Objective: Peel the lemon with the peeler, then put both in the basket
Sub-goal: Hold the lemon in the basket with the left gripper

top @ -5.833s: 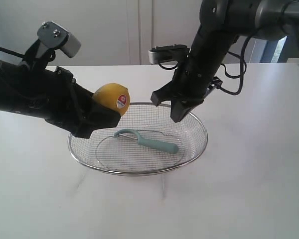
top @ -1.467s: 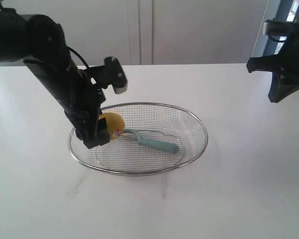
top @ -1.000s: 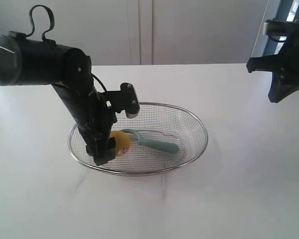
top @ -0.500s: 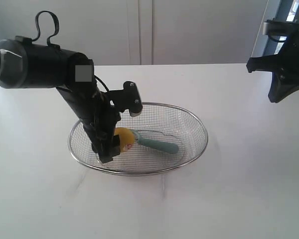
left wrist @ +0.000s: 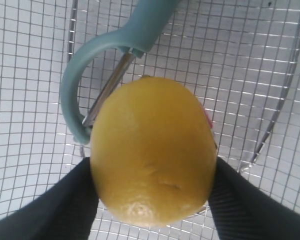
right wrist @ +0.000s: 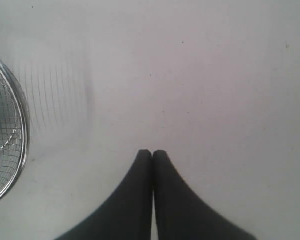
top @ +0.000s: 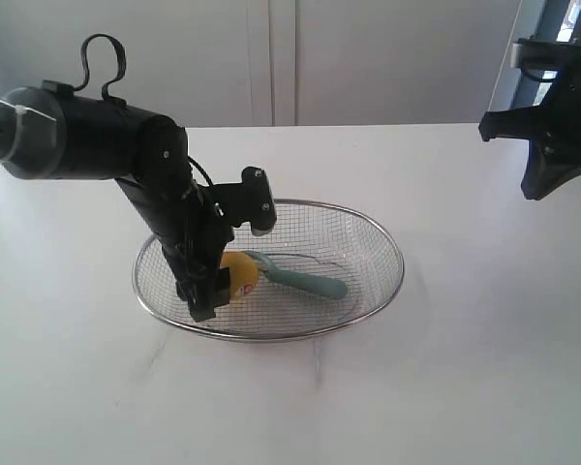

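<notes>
The silver wire-mesh basket (top: 378,232) sits mid-table. Inside it lies the teal-handled peeler (top: 305,280), its hooked head (left wrist: 72,85) next to the yellow lemon (top: 238,275). My left gripper (top: 213,291) reaches down into the basket's left side and is shut on the lemon (left wrist: 152,150), a dark finger (left wrist: 65,205) pressed on each side. The lemon hangs low over the mesh; whether it touches is unclear. My right gripper (right wrist: 152,152) is shut with nothing in it, held high at the exterior view's right edge (top: 547,184) above bare table, beside the basket's rim (right wrist: 21,107).
The white table (top: 465,387) spreads wide around the basket. White cabinet doors (top: 271,58) stand behind the table's far edge.
Since 5.8 s ago the right arm has withdrawn to the far right. The left gripper has carried the lemon down into the basket beside the peeler's head, settling slightly in the last half second.
</notes>
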{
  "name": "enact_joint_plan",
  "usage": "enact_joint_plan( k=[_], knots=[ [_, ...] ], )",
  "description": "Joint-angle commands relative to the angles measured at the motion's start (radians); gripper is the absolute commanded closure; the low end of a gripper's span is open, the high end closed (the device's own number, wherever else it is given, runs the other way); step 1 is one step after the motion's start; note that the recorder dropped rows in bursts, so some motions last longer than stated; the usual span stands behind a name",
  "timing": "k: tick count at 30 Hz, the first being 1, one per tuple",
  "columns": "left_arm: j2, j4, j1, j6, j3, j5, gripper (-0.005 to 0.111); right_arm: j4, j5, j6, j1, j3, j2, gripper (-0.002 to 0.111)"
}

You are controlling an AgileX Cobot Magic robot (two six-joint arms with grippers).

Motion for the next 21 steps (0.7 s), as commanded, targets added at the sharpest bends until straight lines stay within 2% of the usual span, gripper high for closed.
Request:
enact_joint_plan(
  k=[1, 7, 10, 17, 21],
  knots=[
    [-0.004, -0.007, -0.005, -0.002, -0.007, 0.005, 0.107, -0.003, -0.001, 0.006, -0.011, 0.006, -0.01, 0.108],
    [-0.004, -0.005, -0.005, 0.0, -0.007, 0.005, 0.106, -0.003, -0.001, 0.006, -0.011, 0.006, -0.01, 0.108],
    [-0.004, -0.003, -0.005, 0.001, -0.007, 0.005, 0.095, -0.003, -0.001, 0.006, -0.011, 0.006, -0.01, 0.108],
    [-0.004, -0.003, -0.005, 0.002, -0.007, 0.007, 0.056, -0.003, -0.001, 0.006, -0.011, 0.006, -0.01, 0.108],
    [-0.004, -0.003, -0.005, 0.004, -0.007, 0.007, 0.046, -0.003, -0.001, 0.006, -0.011, 0.006, -0.01, 0.108]
  ],
)
